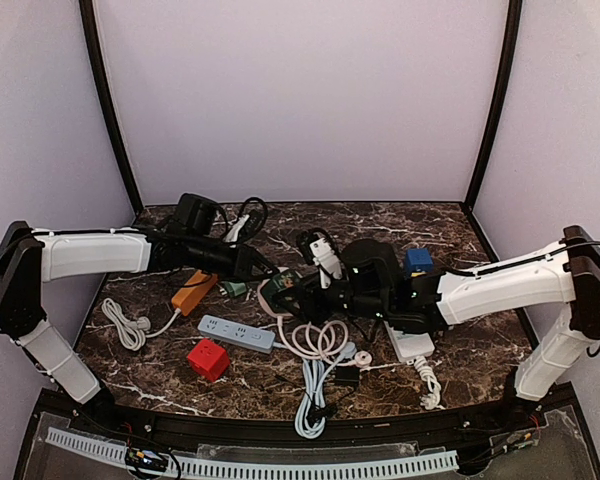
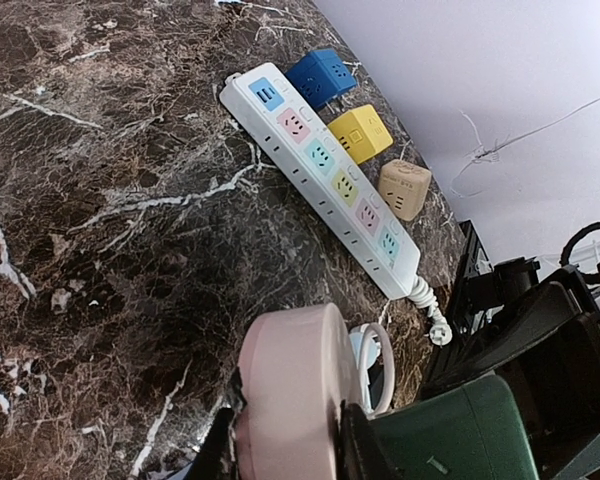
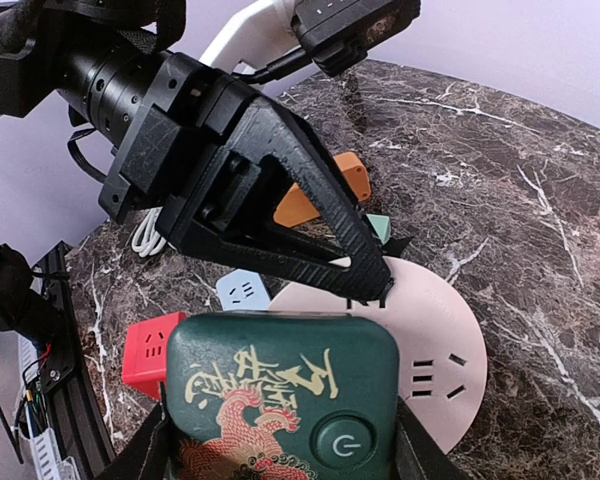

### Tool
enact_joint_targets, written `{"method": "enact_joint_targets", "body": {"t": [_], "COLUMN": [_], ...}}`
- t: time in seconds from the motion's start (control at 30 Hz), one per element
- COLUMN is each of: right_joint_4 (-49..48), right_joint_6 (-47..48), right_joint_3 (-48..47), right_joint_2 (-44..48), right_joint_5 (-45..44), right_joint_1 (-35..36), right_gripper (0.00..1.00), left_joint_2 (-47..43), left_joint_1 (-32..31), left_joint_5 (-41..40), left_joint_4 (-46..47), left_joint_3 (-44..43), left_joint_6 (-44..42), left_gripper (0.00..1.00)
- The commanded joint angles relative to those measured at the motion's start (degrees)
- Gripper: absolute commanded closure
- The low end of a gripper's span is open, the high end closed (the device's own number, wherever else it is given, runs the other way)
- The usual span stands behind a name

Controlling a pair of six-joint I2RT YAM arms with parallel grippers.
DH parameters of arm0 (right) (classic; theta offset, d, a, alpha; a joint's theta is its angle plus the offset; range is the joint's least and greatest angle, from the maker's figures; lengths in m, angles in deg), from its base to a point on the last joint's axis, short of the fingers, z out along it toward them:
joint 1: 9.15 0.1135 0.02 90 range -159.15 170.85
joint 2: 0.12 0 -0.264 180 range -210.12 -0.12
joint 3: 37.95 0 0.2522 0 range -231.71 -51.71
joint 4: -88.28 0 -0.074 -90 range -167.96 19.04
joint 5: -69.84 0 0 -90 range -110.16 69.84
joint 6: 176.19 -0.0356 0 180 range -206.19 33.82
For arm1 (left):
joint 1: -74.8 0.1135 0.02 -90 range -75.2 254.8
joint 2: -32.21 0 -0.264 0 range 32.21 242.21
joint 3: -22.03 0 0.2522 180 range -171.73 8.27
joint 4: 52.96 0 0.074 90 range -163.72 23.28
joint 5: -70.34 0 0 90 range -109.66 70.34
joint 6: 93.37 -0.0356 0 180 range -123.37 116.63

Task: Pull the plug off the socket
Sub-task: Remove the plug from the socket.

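So right now the left hand (image 2: 288,450) is clamped on the round pink socket (image 2: 285,360), right hand (image 3: 280,465) clamped on the green plug (image 3: 270,370).

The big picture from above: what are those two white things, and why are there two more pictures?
Those are two robot arms, the left arm and the right arm, seen by a camera above them. The other two pictures come from little cameras on each arm's wrist, looking at its own tool. On the marble table lie a blue-grey power strip, pale cables and a red cube, among other things. The left tool pinches a round pink socket. The right tool grips a dark green plug that seems to sit in that socket. The job is to pull it out.
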Motion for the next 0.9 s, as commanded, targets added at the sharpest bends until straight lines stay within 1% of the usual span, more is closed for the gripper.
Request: {"method": "enact_joint_targets", "body": {"t": [0.0,0.33,0.57,0.77,0.87], "right_joint_4": [-0.86,4.73,7.34,8.19,8.42], "right_joint_6": [-4.16,3.30,7.44,7.77,5.69], "right_joint_3": [-2.21,-8.69,-12.44,-13.47,-13.10], "right_joint_2": [-0.30,-4.68,-7.08,-7.32,-6.60], "right_joint_5": [-8.44,-16.54,-21.45,-22.24,-20.57], "right_joint_1": [-3.34,1.71,4.41,4.48,3.51], "right_gripper": [1.00,1.00,1.00,1.00,1.00], "left_joint_2": [-1.62,2.21,3.17,3.71,3.49], "left_joint_1": [1.10,4.12,5.34,5.62,5.61], "left_joint_5": [2.72,3.93,4.07,4.15,4.24], "left_joint_4": [-1.19,-2.27,-2.51,-2.70,-2.85], "left_joint_3": [1.65,1.15,1.22,1.24,1.28], "left_joint_6": [-8.16,-5.59,-4.71,-4.84,-5.59], "left_gripper": [0.99,0.99,0.99,0.99,0.99]}}
